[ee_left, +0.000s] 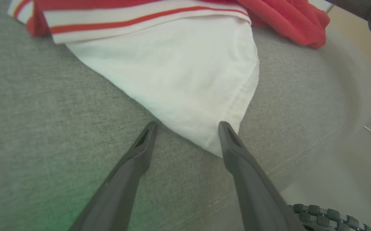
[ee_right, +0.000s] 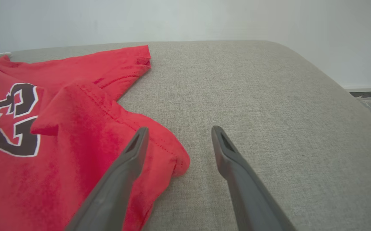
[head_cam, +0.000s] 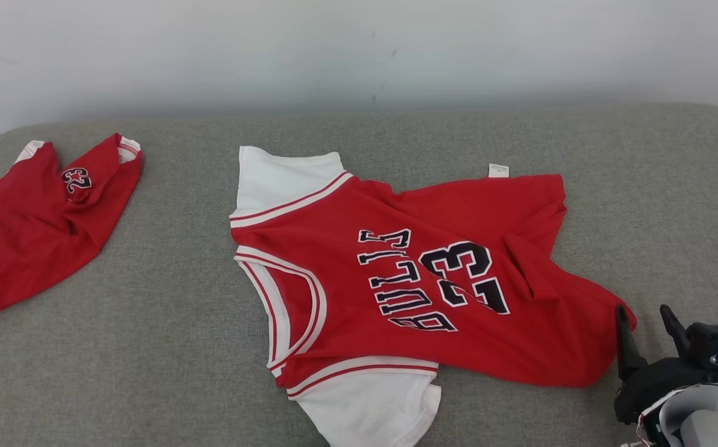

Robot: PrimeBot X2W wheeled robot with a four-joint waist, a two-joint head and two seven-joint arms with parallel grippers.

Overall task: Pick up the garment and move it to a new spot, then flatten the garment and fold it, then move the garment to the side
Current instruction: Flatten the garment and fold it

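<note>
Garment (head_cam: 408,279) lies rumpled in the middle of the grey padded surface (head_cam: 179,347), collar toward our left.
Both our tools stand apart: left tool (ee_left: 187,125) straddles the white sleeve (ee_left: 185,73) corner and right tool (head_cam: 643,311) the red hem corner (ee_right: 172,157), likely to pull it flat.

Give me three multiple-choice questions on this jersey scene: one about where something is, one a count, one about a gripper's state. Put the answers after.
1. Where is the right gripper?
A) at the Bulls jersey's red hem corner
B) over its collar
C) against the wall

2. How many red garments lie on the grey cushion?
A) one
B) two
C) four

3. How is the left gripper?
A) shut on cloth
B) shut, empty
C) open at the white sleeve's tip

Answers:
1 A: its fingers stand at that corner.
2 B: the jersey, plus a crumpled red garment at the left.
3 C: its fingers stand apart at the tip.
</note>
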